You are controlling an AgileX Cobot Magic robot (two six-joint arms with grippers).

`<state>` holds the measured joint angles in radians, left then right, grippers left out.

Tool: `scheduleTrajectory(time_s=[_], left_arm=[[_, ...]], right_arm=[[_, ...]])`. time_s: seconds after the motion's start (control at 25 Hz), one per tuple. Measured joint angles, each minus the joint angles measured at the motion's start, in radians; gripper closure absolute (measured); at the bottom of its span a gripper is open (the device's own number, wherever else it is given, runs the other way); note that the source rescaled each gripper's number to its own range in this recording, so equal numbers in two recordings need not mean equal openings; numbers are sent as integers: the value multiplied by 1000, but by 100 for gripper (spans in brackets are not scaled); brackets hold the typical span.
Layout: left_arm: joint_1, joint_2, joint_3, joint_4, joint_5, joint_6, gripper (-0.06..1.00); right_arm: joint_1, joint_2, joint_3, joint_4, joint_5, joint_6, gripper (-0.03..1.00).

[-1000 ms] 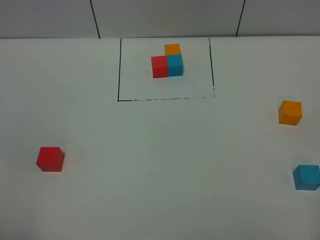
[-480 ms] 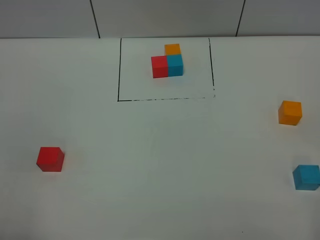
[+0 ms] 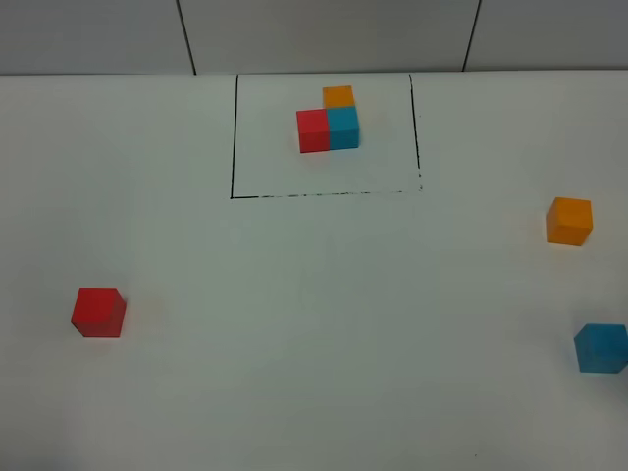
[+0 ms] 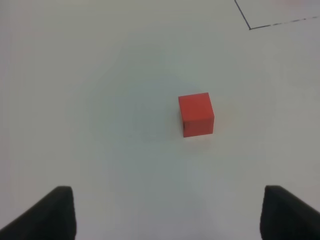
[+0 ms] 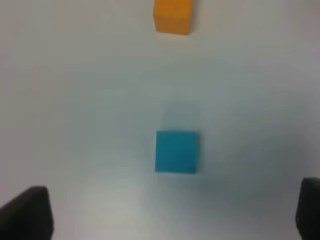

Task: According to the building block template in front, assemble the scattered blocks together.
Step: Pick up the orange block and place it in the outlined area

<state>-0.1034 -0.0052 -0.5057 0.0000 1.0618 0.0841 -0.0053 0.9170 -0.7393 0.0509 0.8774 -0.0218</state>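
Note:
The building block template (image 3: 329, 123) is an L of red, cyan-blue and orange cubes inside a black drawn rectangle (image 3: 234, 137) at the far middle of the table. The loose red cube (image 3: 98, 312) lies at the front left. The loose orange cube (image 3: 569, 221) and cyan-blue cube (image 3: 601, 347) lie at the right. Neither gripper shows in the exterior high view. My left gripper (image 4: 170, 220) is open above the table, with the red cube (image 4: 196, 114) ahead of it. My right gripper (image 5: 167, 215) is open, with the cyan-blue cube (image 5: 176, 151) just ahead and the orange cube (image 5: 172, 16) beyond.
The table is a plain white surface (image 3: 314, 324). A grey panelled wall (image 3: 324, 34) runs along its far edge. A corner of the black rectangle (image 4: 248, 26) shows in the left wrist view.
No block has moved. The cyan-blue cube at the right edge looks slightly darker now, as under a faint shadow.

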Motion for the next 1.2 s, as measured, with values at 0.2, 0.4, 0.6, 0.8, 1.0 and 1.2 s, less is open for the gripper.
scheduleTrajectory(time_s=[0.2,0.4,0.6,0.8,1.0,1.2], left_arm=[[0,0,0,0,0,0,24],[0,0,0,0,0,0,24],[0,0,0,0,0,0,24],[0,0,0,0,0,0,24],[0,0,0,0,0,0,24],[0,0,0,0,0,0,24]], right_arm=[[0,276,-56,39,-170,-3,-3],[0,498,-145,75,-249,-4,-3],[0,679,-292,105,-216,-5,-3],[0,820,-390,107,-177,-7,-3],[0,915,-406,104,-223,-8,-3],[0,937,-406,103,-278,-25,-3]])
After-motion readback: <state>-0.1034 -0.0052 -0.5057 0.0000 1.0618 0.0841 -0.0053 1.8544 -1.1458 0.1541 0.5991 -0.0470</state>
